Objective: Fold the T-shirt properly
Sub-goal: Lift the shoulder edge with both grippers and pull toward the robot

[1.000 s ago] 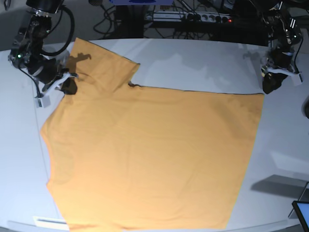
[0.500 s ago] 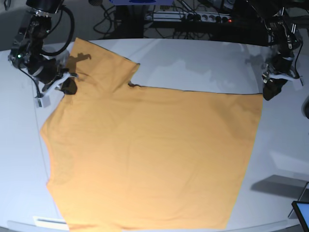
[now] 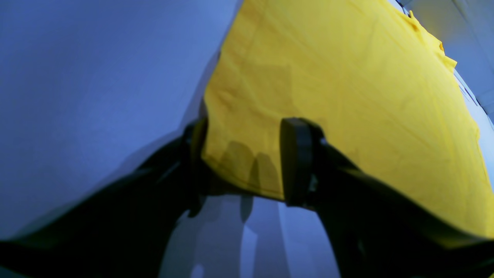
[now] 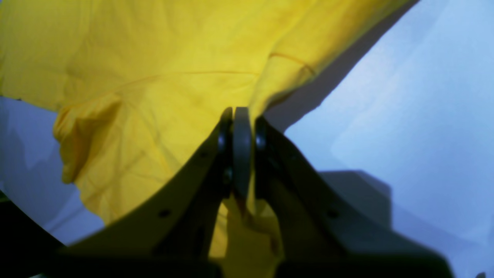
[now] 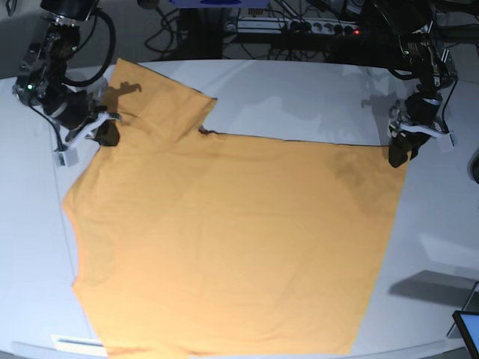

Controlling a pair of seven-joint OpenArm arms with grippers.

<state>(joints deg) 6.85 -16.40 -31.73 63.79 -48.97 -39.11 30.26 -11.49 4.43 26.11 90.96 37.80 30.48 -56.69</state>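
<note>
Two claws sit at opposite corners of the T-shirt (image 5: pixel 232 239), which lies spread flat on the white table (image 5: pixel 314 97). At the base view's left edge, the right claw (image 4: pixel 241 127) is clamped tight on a bunched fold of the yellow cloth near the sleeve. Across the table, the left claw (image 3: pixel 247 162) stands parted, its fingers (image 3: pixel 295 162) straddling the shirt's hem corner without pinching it.
</note>
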